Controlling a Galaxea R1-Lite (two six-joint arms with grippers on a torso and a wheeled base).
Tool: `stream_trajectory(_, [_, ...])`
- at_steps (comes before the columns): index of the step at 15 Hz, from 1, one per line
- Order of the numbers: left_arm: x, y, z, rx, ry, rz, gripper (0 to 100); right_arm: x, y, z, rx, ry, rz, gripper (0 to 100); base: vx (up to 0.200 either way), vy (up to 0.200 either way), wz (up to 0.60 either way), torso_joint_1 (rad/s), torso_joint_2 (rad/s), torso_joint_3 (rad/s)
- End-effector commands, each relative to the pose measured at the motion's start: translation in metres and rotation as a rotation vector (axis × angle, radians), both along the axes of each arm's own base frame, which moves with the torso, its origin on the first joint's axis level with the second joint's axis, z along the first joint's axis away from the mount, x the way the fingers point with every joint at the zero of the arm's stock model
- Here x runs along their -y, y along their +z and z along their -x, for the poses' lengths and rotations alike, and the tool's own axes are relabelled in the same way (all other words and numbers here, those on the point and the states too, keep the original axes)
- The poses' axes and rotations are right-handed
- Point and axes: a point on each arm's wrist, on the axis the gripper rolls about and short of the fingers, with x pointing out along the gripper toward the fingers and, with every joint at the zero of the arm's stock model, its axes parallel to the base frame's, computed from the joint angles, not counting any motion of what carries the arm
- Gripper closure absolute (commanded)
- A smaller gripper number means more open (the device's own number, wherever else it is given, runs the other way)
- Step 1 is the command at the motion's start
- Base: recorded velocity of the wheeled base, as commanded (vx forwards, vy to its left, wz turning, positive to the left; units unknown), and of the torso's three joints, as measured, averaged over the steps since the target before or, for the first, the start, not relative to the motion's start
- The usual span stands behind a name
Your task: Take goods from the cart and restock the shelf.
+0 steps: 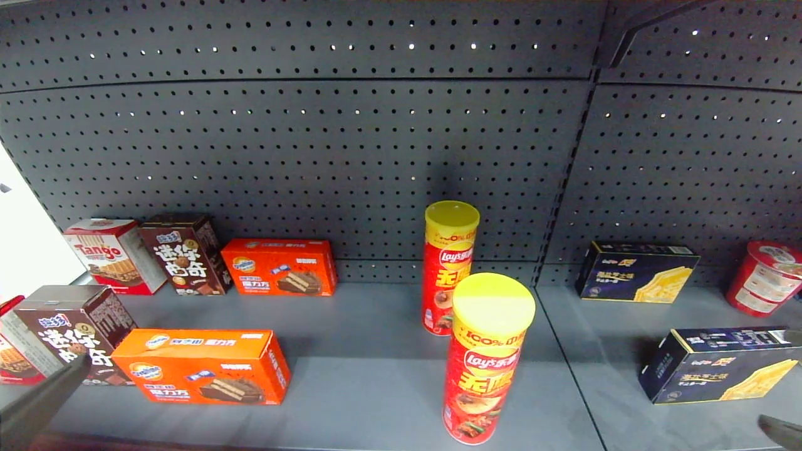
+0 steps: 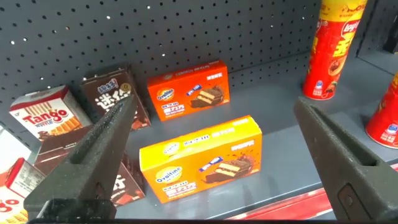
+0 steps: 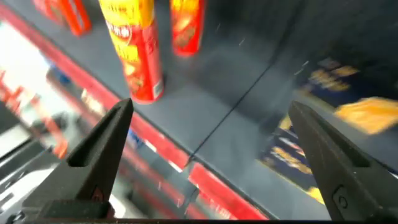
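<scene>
Left gripper [image 2: 214,106] gapes wide, empty, eight o'clock of the front orange cake box [image 2: 202,158]; right gripper [image 3: 211,107] likewise, four o'clock of the front chip can [image 3: 134,50].

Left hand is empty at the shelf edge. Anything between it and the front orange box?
Nothing visible. The left hand is open, and the front orange box lies flat just ahead of it. A brown box stands close beside the orange one, on the robot's left.

Well beyond the jaws of the left gripper [image 2: 214,107] stands a dark grey perforated metal back wall [image 1: 313,144], light pinpricking its holes, with a bright white gap [image 1: 19,232] farther left.
</scene>
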Motion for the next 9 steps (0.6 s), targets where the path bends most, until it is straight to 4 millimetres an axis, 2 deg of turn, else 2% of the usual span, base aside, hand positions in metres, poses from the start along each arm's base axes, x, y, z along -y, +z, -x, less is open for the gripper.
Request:
stream_trajectory(1, [0.000,-0.001,-0.002,-0.011,0.000,-0.001,0,-0.020,-0.014,-0.030,-0.136,0.005,0.076,0,0.000,0.000,0.00,0.000,0.00,0.000])
stream_trajectory(5, [0.001,-0.002,-0.009,-0.034,-0.004,-0.005,0,-0.038,-0.031,-0.046,-0.237,-0.016,0.154,0,0.000,0.000,0.00,0.000,0.00,0.000])
stream_trajectory(9, [0.001,-0.004,-0.011,-0.048,-0.004,-0.005,0,-0.055,-0.040,-0.061,-0.277,-0.015,0.195,0,0.000,0.000,0.00,0.000,0.00,0.000])
